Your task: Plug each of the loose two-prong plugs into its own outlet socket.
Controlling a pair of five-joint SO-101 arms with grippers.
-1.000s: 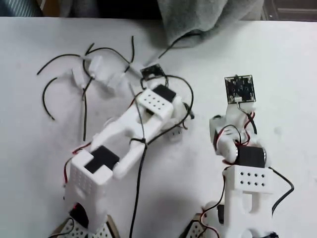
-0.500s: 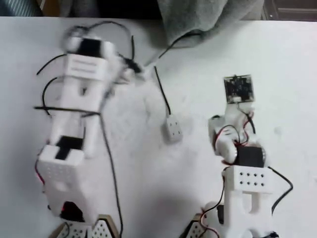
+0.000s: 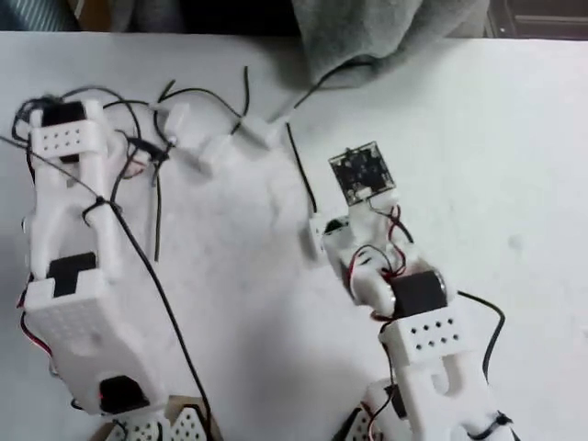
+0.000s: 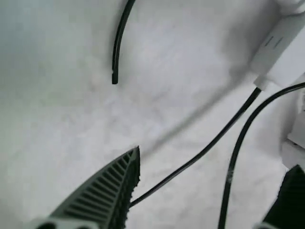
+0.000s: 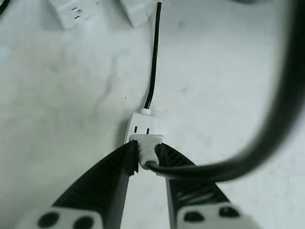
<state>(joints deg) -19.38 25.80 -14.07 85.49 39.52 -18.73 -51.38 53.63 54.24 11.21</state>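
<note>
right arm onto the socket, left arm cleared away

the outlet socket (image 5: 144, 128) lies flat near the middle of the table (image 3: 514, 138) on its black cord (image 5: 155, 57), about where it was half a second ago. the right gripper (image 5: 147, 149), parked off to the side until then, has swung over it, and its jaws are closed on a white plug at the socket's near end. the left arm (image 3: 69, 230), stretched over that same spot a second ago, has pulled back to the left side. the left gripper (image 4: 214, 164) is spread wide and holds nothing, with loose cords (image 4: 205, 149) running between its jaws. the loose plugs (image 3: 209, 154) lie unplugged at the far side, well apart from the socket. my read: the held plug is meant for the socket, and no plug is seated yet.
</note>
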